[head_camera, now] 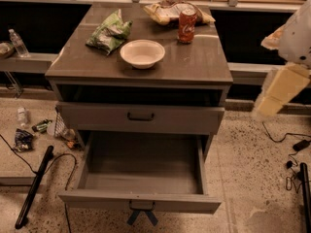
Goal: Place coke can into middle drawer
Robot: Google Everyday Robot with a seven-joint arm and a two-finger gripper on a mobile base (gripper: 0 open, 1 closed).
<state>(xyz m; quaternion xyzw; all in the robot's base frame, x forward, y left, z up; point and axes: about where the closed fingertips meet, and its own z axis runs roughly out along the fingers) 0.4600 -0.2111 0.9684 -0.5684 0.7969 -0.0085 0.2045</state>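
The coke can (187, 24), red with white lettering, stands upright at the back right of the cabinet top (194, 64). The middle drawer (141, 176) is pulled wide open below, and its tray is empty. The closed drawer front (141, 116) with a black bar handle sits just above it. My gripper (272, 98) shows as blurred cream-coloured parts at the right edge, hanging off the white arm (299, 33). It is to the right of the cabinet, well clear of the can and the drawer, and holds nothing that I can see.
A white bowl (142, 53), a green chip bag (109, 33) and a pale snack bag (163, 9) lie on the cabinet top near the can. Dark crossed tape lies on the floor below the open drawer's handle. Bottles, cables and a black pole (34, 188) litter the floor at left.
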